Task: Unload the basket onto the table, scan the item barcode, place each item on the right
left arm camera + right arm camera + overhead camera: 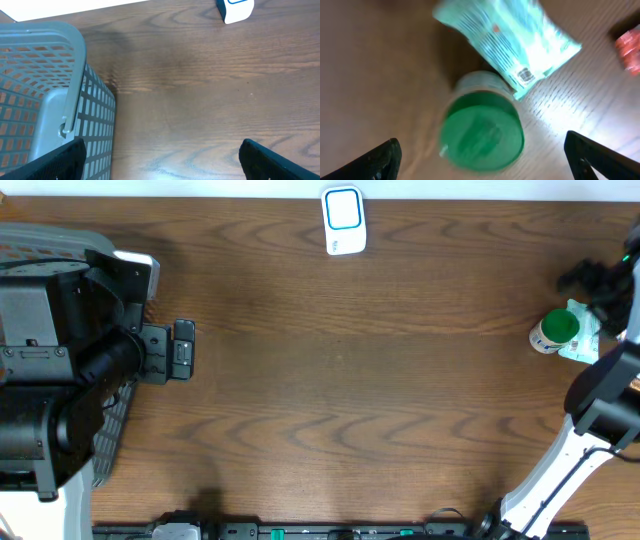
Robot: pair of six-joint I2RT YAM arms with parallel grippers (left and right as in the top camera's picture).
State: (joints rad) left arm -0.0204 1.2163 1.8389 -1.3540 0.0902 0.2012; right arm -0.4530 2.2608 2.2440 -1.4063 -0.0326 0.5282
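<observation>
A green-lidded jar (556, 330) stands against a teal pouch (583, 338), well apart from the white scanner (343, 220).

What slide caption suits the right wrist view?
Open right claw above a green-lidded jar beside a teal packet on the table.

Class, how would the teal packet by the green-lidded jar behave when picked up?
The teal packet looks like thin crinkled film, so it probably flexes and sags. Its glossy glare hints it may slip. A flat pouch, it seems unlikely to roll.
</observation>
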